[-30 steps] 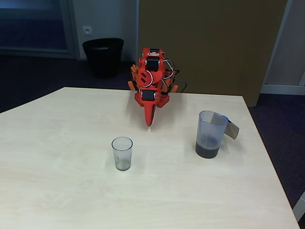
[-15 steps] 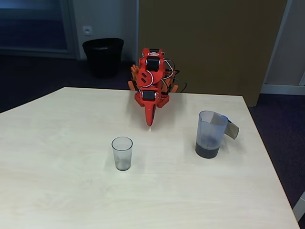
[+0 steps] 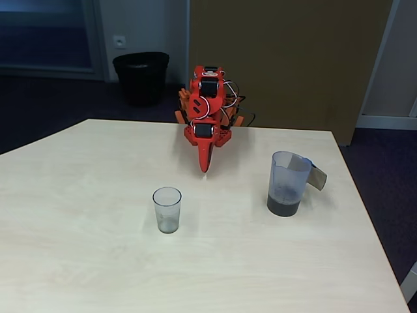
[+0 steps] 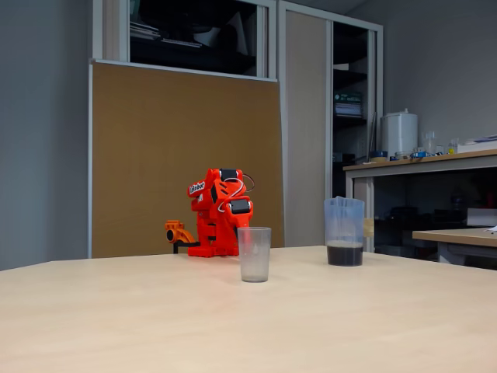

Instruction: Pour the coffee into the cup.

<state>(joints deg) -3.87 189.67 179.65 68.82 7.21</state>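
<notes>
the cup point(image 3: 167, 210) stands upright on the pale wooden table point(image 3: 78, 248), toward the middle of it, and looks empty apart from a faint haze on its walls; in the low fixed view it shows at point(image 4: 254, 254). right of the cup in the higher fixed view, well apart from it, stands the taller bluish-grey jug point(image 3: 287, 182) — upright too, its taped handle pointing away from the cup. the coffee point(image 3: 283, 207) sits as a dark band in the bottom of the jug, seen again from the side at point(image 4: 345, 254).

behind the cup, at the far edge of the table, the orange arm point(image 3: 207, 107) is folded down on itself. its gripper point(image 3: 205, 163) points down toward the tabletop, nearer the cup than the jug, touching neither — the fingers look pressed together into one narrow tip, holding nothing. farther back than the arm, on the floor, is a black bin point(image 3: 141, 77).
</notes>
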